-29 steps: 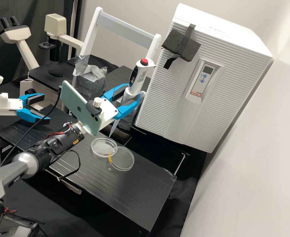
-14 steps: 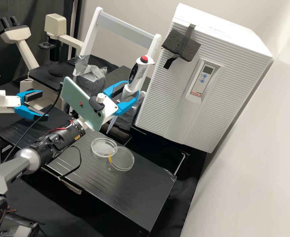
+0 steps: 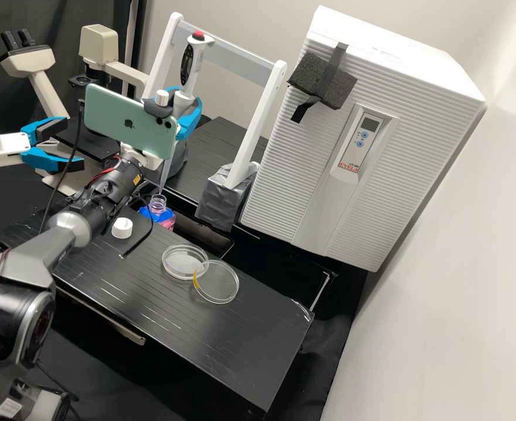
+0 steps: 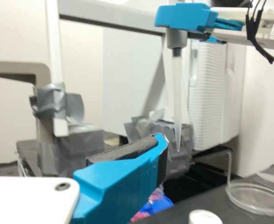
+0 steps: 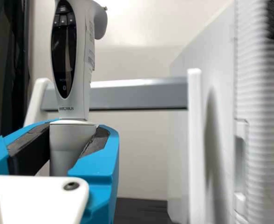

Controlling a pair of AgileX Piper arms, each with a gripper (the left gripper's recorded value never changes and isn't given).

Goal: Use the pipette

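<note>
Nearest, on the black bench [image 3: 223,345]: two clear petri dishes [image 3: 183,261], rims touching, with a yellow scrap at the join.
Next: a white screw cap [image 3: 122,227], lying beside an open bottle of pink liquid [image 3: 160,211].
Above the bottle: the pipette [image 3: 186,64], upright, its tip just over the mouth. The right gripper [image 3: 182,110] clamps it at the lower barrel.
Handling, judged: light, rigid plastic with a smooth body that may slip. The thin tip is fragile. Hold it by the barrel and leave the red plunger free.
Left gripper [image 3: 71,145]: jaws apart, holding nothing, near the microscope [image 3: 27,64].
Farthest: a white ribbed unit [image 3: 422,117].
Writing: small print on the pipette body and the unit's panel, not transcribed.
</note>
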